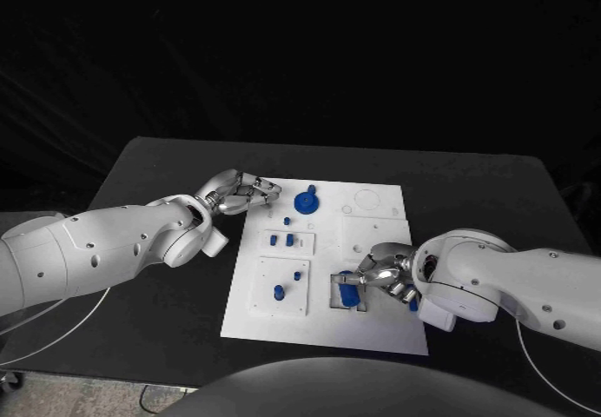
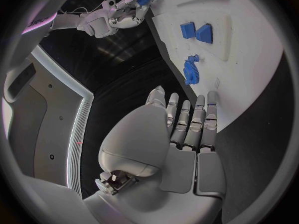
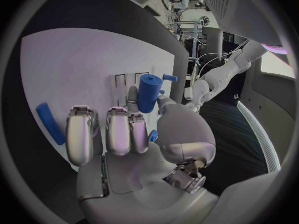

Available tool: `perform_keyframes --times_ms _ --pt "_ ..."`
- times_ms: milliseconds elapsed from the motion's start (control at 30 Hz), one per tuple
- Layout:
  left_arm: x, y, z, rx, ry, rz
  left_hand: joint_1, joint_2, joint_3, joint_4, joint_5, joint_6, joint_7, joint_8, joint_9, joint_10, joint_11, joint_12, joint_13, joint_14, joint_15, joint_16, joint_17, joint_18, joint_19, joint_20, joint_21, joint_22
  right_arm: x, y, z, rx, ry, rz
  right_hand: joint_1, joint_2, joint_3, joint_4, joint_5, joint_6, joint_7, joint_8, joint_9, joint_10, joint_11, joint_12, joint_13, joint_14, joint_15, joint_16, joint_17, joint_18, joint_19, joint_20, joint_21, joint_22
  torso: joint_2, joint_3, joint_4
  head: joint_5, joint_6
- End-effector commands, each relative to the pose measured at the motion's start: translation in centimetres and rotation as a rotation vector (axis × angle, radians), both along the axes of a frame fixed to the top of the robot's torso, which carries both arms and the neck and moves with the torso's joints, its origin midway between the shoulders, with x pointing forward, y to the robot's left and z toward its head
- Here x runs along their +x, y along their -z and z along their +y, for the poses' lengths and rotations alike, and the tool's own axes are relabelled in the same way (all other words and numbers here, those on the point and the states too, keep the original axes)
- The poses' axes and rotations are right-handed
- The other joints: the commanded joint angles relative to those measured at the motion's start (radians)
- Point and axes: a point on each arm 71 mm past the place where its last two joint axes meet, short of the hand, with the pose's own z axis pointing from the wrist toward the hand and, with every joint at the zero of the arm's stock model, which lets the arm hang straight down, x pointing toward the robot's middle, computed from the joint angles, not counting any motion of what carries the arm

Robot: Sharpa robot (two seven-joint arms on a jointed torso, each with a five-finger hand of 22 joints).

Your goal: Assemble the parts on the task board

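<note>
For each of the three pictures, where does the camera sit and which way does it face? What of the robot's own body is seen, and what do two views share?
Head view: on the robot's head, looking down at the task board; left hand and right hand with their white arms.
Left wrist view: behind the left hand, facing the board's edge and a blue gear.
Right wrist view: behind the right hand, which holds a blue cylinder over the board.
Shared: the left wrist view also shows the right hand with its blue part.
</note>
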Motion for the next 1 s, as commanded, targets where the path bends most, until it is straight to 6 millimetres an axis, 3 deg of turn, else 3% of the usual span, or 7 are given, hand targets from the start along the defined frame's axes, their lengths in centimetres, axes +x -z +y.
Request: perform_keyframes --times_ms 33,567,1000 --pt "-0.08 0.05 -0.25 -0.011 0.016 0.012 0.001 0.009 -0.004 0.002 0.006 0.001 0.004 0.006 -0.001 0.002 0.006 0.006 0.0 0.001 0.004 0.004 -0.001 -0.015 0.005 -0.001 0.004 -0.001 -0.14 0.28 -0.22 -0.028 -0.017 0.009 -0.012 -0.004 -0.008 0.0 -0.011 -0.003 0.0 0.002 0.001 0.103 0.006 0.004 0.263 0.059 0.005 -0.001 0.001 0.012 0.046 0.004 -0.005 0.206 0.0 0.0003 0.0 0.0 0.0" --pt "-0.09 0.12 -0.29 -0.009 0.019 0.021 0.002 0.009 -0.004 0.002 0.007 0.002 0.004 0.007 -0.001 0.003 0.007 0.007 0.001 0.002 0.004 0.005 -0.001 -0.015 0.005 -0.001 0.004 -0.001 -0.11 0.24 -0.42 -0.044 -0.028 -0.008 -0.064 0.003 -0.078 0.004 -0.136 -0.004 -0.005 0.027 0.021 0.103 0.002 0.004 0.263 0.059 0.002 0.003 0.004 0.012 0.048 0.001 -0.006 0.208 0.0 -0.0001 0.0006 0.0 0.0" --pt "-0.12 0.14 -0.23 -0.009 0.02 0.024 0.002 0.01 -0.005 0.002 0.007 0.003 0.005 0.008 -0.001 0.005 0.009 0.008 0.001 0.002 0.004 0.005 -0.001 -0.015 0.005 -0.001 0.004 -0.002 -0.13 0.1 -0.6 -0.021 -0.002 -0.014 -0.073 0.01 -0.094 0.002 -0.15 -0.002 -0.006 0.035 0.027 0.103 0.001 0.004 0.263 0.06 0.001 0.004 0.006 0.011 0.049 0.001 -0.005 0.208 0.0 0.0003 0.0005 0.005 0.0"
